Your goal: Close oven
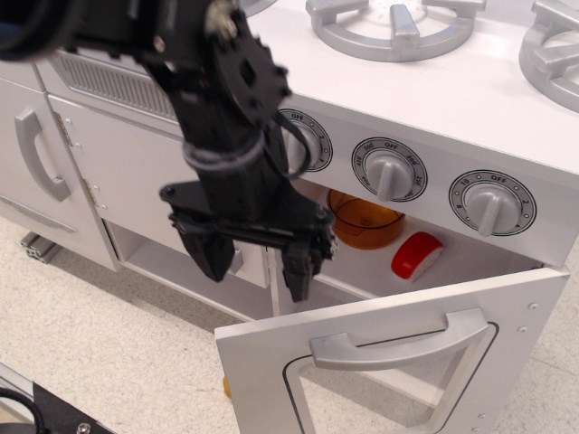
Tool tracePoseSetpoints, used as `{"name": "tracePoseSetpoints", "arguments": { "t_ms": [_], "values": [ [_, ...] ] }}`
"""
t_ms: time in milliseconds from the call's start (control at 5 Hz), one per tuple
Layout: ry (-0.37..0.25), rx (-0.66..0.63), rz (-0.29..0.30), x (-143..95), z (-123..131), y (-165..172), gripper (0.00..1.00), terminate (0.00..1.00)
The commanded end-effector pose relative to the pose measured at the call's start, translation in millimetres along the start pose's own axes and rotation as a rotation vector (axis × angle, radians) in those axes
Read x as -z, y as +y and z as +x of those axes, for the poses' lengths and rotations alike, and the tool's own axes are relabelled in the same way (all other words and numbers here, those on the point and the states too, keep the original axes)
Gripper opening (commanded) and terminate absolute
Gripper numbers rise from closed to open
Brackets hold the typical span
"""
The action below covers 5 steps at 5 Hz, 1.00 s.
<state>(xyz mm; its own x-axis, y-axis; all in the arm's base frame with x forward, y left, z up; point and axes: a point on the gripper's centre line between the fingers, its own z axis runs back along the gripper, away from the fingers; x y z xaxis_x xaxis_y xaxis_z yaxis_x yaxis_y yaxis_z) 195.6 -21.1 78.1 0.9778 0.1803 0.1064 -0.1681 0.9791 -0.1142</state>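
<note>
The white oven (470, 271) stands partly open below the row of grey knobs. Its large white door (380, 362) is swung part-way open, with the silver-grey horizontal handle (398, 342) and the clear window (362, 407) facing me. My black gripper (253, 264) hangs open and empty just above and left of the door's top edge, its two fingers (298, 271) pointing down. It does not touch the door. Inside the oven sit an orange bowl (362, 221) and a red-and-white object (416, 256).
A smaller white cabinet door with a vertical handle (36, 154) is at the left. Three knobs (389, 172) line the front panel. Silver burners (398, 27) are on the stove top. The speckled floor (109, 353) lies below.
</note>
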Motion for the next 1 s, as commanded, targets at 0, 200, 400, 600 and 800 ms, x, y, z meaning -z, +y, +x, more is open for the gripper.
{"name": "tracePoseSetpoints", "arguments": {
  "t_ms": [0,200,400,600,800],
  "values": [
    [0.119,0.049,0.004,21.8,-35.7,-17.2,1.0,0.0],
    [0.126,0.107,-0.003,52.5,-55.8,-23.7,1.0,0.0],
    [0.095,0.085,0.04,93.7,-60.0,-25.9,1.0,0.0],
    [0.012,0.057,0.103,114.9,-45.9,-20.8,1.0,0.0],
    [-0.059,-0.01,0.131,117.5,-22.1,-9.5,1.0,0.0]
  ]
}}
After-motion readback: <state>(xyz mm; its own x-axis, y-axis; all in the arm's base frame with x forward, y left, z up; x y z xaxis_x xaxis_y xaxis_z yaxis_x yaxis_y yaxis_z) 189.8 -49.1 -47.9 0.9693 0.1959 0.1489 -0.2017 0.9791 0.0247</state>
